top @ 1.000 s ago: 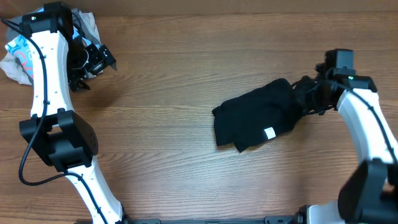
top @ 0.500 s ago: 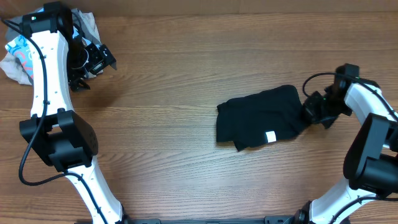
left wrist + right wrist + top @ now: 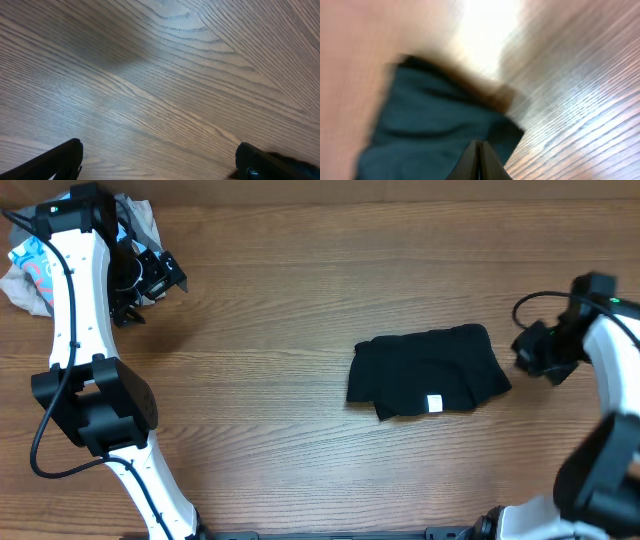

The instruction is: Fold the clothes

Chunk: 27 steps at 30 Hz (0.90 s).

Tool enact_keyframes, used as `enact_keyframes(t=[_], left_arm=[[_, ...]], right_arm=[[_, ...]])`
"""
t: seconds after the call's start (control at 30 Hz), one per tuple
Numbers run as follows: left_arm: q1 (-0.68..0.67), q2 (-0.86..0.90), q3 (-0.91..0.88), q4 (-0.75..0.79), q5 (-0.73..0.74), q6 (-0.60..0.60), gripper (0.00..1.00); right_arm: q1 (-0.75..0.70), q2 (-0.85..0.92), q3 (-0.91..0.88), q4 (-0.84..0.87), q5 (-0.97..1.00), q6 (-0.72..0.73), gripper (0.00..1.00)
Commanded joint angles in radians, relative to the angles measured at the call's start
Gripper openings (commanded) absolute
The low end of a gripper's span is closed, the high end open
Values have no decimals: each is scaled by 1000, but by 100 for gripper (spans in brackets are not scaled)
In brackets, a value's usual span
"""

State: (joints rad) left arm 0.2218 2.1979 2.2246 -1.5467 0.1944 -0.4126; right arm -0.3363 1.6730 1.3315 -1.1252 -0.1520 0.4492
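As two end effectors (image 3: 165, 275) (image 3: 530, 352) flank, one garment (image 3: 430, 370) lies.

your left arm (image 3: 65, 280) is reaching up along the far left side, white links stacked tall, wrist bending in toward the middle. your left gripper (image 3: 160, 277) is hanging with jaws spread wide. in the left wrist view its black fingertips (image 3: 60, 160) are sitting at opposite bottom corners. your right arm (image 3: 612, 355) is curving in from the right edge. your right gripper (image 3: 530, 355) is pointing downward, fingers (image 3: 470, 167) pressing flat together.
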Motion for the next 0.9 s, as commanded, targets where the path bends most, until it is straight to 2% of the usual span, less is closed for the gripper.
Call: enact_keyframes(t=[0.0,0.07,0.13,0.2,0.23,0.37,0.43,0.57,0.67,0.87], left_arm=[[-8,0,20,0,9,16,100],[-8,0,20,0,9,16,100],[-8,0,20,0,9,16,100],[-8,-1,20,0,9,16,100],[-8,0,20,0,9,16,100],[-8,-1,20,-1,9,16,100],[-8,0,20,0,9,16,100],[-8,-1,20,-1,9,16,100],[-8,0,20,-1,9,16,100],[-8,0,20,0,9,16,100]], right_arm=[[58,-139,36,-11,2,3,7],[104,-167,36,-9,-19,-9,14],[164,-172,36,5,-73,-46,34],[233,-165,24,37,-142,-96,41],[278,-158,13,58,-172,-109,40],[457,-85,3,102,-190,-109,14],[516,-41,3,130,-191,-108,9],[602,78,3,174,-192,-75,4],[640,163,3,174,-198,-74,4],[696,275,1,50,-220,-75,4]])
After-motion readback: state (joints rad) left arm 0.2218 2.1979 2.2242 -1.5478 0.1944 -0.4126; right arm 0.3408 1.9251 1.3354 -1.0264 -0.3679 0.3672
